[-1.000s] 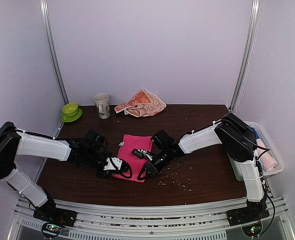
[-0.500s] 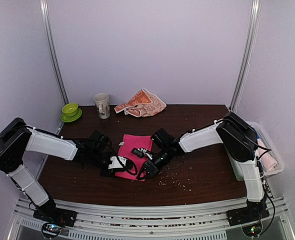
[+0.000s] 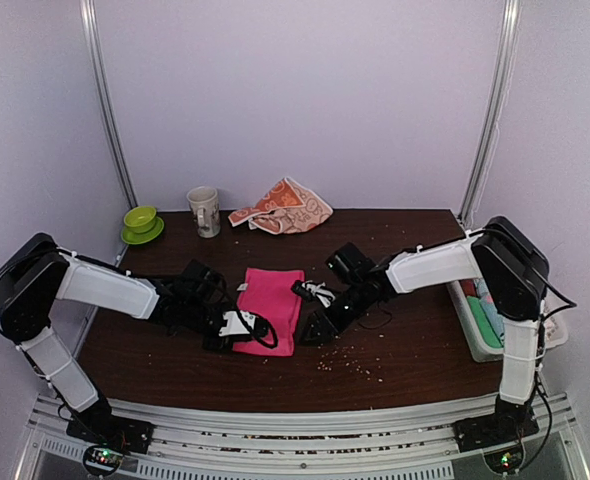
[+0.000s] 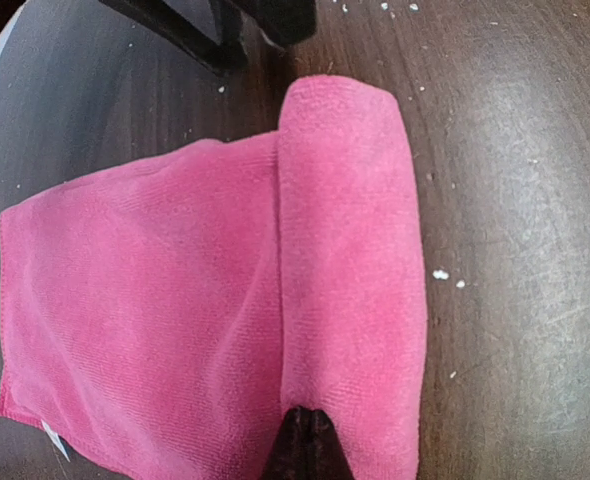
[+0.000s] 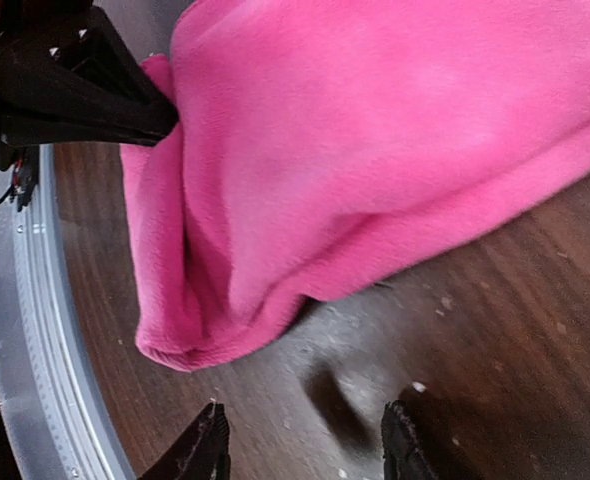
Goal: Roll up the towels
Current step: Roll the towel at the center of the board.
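The hot pink towel [image 3: 272, 308] lies flat at the table's middle, its right part turned over into a thick fold [image 4: 350, 270]. My left gripper [image 4: 303, 440] is shut, its tips pinching the fold's near end; from the right wrist view its black fingers [image 5: 95, 95] run into the cloth. My right gripper [image 5: 305, 445] stands open just off the pink towel's [image 5: 355, 150] corner, bare table between its fingertips [image 5: 207, 448]. From above, the right gripper [image 3: 315, 325] sits beside the towel's right edge. The orange-peach printed towel [image 3: 283, 208] lies crumpled at the back.
A mug [image 3: 205, 210] and a green bowl on a saucer [image 3: 141, 222] stand at the back left. A white basket [image 3: 470, 330] holding rolled cloths hangs off the right table edge. White crumbs [image 3: 350, 362] dot the dark wood near the front.
My right gripper has opened, let go of the pink towel and drawn back to the right. The towel's right side now lies folded over. My left gripper stays shut at the near end.
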